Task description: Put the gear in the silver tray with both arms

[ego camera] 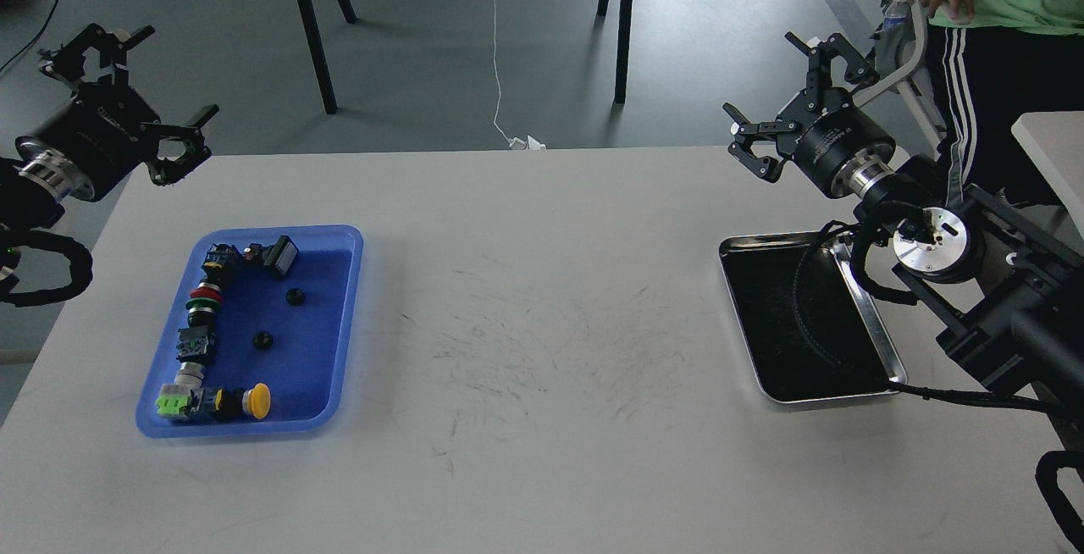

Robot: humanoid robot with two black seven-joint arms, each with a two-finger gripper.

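Two small black round gears lie in the blue tray (334, 242) at the left, one (294, 296) further back and one (263, 340) nearer me. The silver tray (775, 334) sits at the right of the table with nothing in it, its right side partly covered by my right arm and cables. My left gripper (181, 71) hangs open above the table's far left corner, well clear of the blue tray. Above the far right of the table, behind the silver tray, my right gripper (760, 73) is open and holds nothing.
The blue tray also holds several push buttons and switches along its left and front sides, including a yellow button (257, 400). A person (999, 20) stands at the far right beside another table (1054, 143). Stand legs (309, 29) are on the floor beyond the table.
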